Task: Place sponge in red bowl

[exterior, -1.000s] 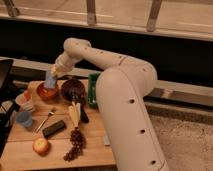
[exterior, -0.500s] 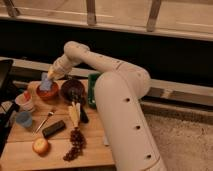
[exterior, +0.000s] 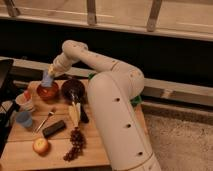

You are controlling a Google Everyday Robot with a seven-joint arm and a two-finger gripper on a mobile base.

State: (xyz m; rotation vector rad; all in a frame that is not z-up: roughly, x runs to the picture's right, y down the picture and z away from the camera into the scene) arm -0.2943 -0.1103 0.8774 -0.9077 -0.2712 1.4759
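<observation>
So the big white arm [exterior: 112, 100] is taking up most of the middle, bending up from 5 o'clock and reaching across toward 10 o'clock. Under it the wooden table [exterior: 95, 150] is filling the lower left.

The gripper [exterior: 49, 76] is hanging right over the red bowl [exterior: 48, 92] at the table's 11 o'clock corner, and it's opening to let go of the sponge [exterior: 46, 79], a light blue block that's sitting just above the bowl's rim. Can't tell if the sponge is touching the bowl yet.

Just at 3 o'clock from the red bowl, a dark bowl [exterior: 73, 89] is sitting nearly touching it. Something green [exterior: 136, 100] is peeking out behind the arm on the right.

Smaller stuff: a bunch of dark grapes [exterior: 74, 145] is lying near the front edge, with a black bar-shaped thing [exterior: 53, 128] at its 10 o'clock and an orange fruit [exterior: 40, 145] at 9 o'clock. A fork or spoon [exterior: 45, 120] is lying between the red bowl and the bar. On the left edge a blue cup [exterior: 23, 118] is standing below a white cup with something red in it [exterior: 25, 99].
</observation>
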